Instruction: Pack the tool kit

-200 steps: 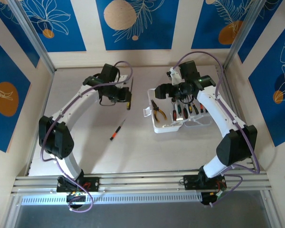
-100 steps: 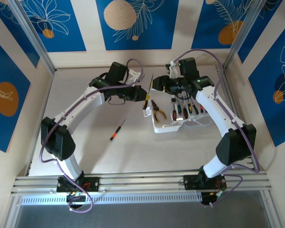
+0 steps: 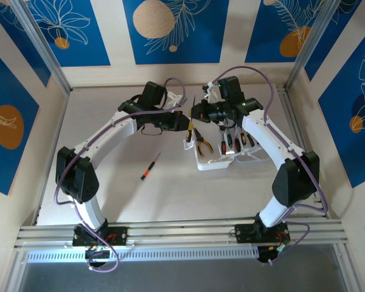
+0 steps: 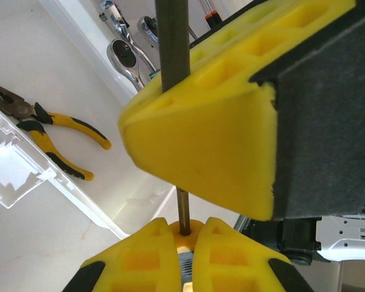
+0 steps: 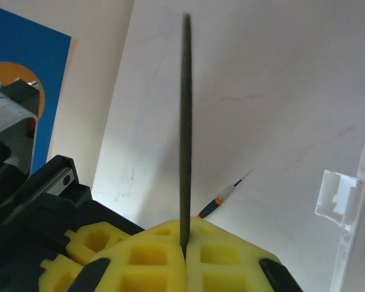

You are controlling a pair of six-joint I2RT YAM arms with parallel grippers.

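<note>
Both grippers meet just above the left rim of the open translucent tool case (image 3: 201,165). My left gripper (image 4: 185,234) is clamped on the handle end of a thin dark-shafted tool (image 5: 185,121), and my right gripper (image 5: 184,244) is pinched tight on its shaft, holding it upright. I judge the tool light, stiff and slick, so it may pivot and is best gripped near the handle. Left of the case, an orange-and-black screwdriver (image 3: 149,166) lies on the pale matte table (image 3: 121,201), which is walled by blue patterned panels (image 3: 170,30).

We see pale walls (image 3: 109,36) hung with blue leaf-patterned panels (image 3: 198,36). Below lies a whitish table (image 3: 170,198), perhaps faintly marbled, edged by metal rails (image 3: 182,234).
</note>
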